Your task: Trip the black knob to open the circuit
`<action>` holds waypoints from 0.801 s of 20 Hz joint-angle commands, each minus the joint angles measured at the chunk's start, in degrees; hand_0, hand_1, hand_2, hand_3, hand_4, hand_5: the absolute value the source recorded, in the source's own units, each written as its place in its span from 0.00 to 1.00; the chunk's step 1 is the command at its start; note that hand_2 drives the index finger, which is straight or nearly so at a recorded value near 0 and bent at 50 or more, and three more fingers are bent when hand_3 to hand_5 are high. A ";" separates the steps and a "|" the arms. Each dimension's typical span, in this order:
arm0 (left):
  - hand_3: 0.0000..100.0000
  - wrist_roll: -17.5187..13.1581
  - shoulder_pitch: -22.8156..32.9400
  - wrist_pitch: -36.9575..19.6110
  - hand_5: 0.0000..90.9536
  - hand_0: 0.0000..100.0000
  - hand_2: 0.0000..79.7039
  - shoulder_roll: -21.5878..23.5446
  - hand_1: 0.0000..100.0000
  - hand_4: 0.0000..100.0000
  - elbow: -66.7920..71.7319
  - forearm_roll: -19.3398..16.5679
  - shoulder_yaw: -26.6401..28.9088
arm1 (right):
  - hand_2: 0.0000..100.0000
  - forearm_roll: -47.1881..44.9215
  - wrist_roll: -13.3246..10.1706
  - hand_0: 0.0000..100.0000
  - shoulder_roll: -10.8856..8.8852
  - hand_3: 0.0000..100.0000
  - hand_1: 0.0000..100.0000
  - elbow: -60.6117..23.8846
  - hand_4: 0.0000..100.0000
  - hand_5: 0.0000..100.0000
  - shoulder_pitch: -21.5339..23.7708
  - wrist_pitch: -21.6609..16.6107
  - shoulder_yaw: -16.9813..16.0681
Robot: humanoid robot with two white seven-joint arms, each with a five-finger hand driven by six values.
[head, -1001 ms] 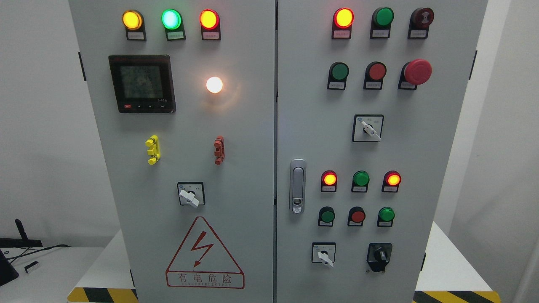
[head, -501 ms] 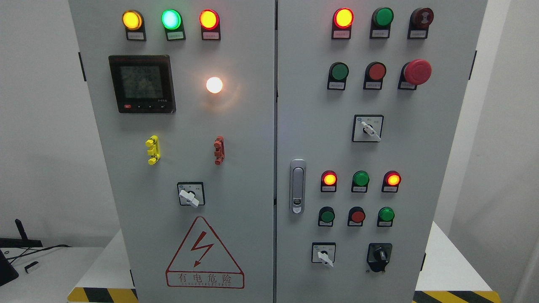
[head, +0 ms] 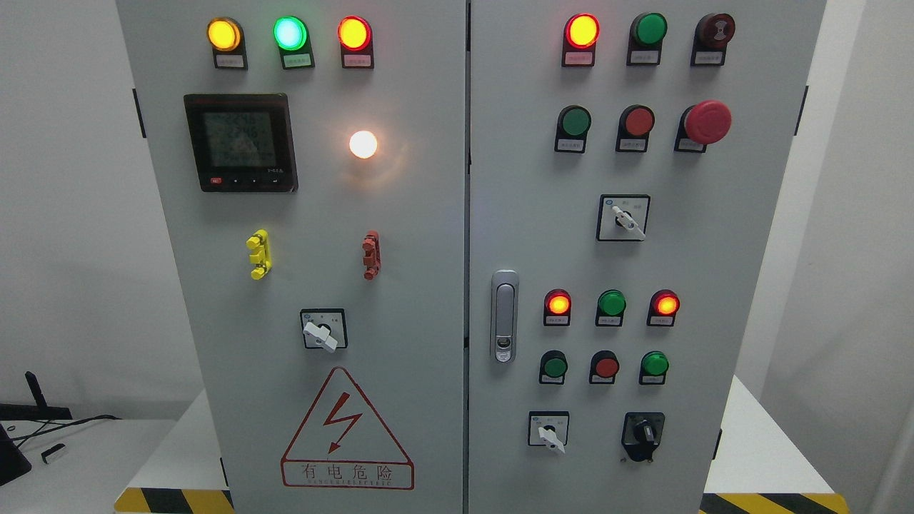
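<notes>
Nothing on the cabinet moved — black knob (head: pixel 643 432) untouched

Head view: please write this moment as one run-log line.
hands: none in view | small black rotary knob: untouched, lower right of grey cabinet door | step: right hand on the move

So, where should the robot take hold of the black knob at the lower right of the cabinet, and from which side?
Grip the raised central ridge of the black knob, pinching its two flat flanks from left and right, since the ridge stands about upright. Come straight at the right door from the front; the knob projects toward the camera. The white-handled selector beside it stands well apart, so fingers probably have room. No hand is in view.
</notes>
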 commanded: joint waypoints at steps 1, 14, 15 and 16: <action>0.00 -0.05 0.00 0.02 0.00 0.12 0.00 0.04 0.39 0.00 -0.03 -1.76 0.00 | 0.27 0.29 -0.16 0.27 -0.33 0.66 0.73 -21.30 0.71 0.82 2.05 0.34 0.21; 0.00 -0.05 0.00 0.02 0.00 0.12 0.00 0.04 0.39 0.00 -0.03 -1.76 0.00 | 0.35 0.03 -0.08 0.31 -0.24 0.69 0.68 -44.60 0.73 0.85 -2.95 12.63 -0.85; 0.00 -0.05 0.00 0.02 0.00 0.12 0.00 0.04 0.39 0.00 -0.03 -1.76 0.00 | 0.35 0.03 -0.08 0.31 -0.15 0.69 0.68 -46.01 0.73 0.85 -3.83 14.47 -0.85; 0.00 -0.05 0.00 0.02 0.00 0.12 0.00 0.04 0.39 0.00 0.06 -1.76 0.00 | 0.35 0.03 -0.08 0.32 -0.15 0.69 0.68 -47.42 0.73 0.86 -4.62 16.23 -0.94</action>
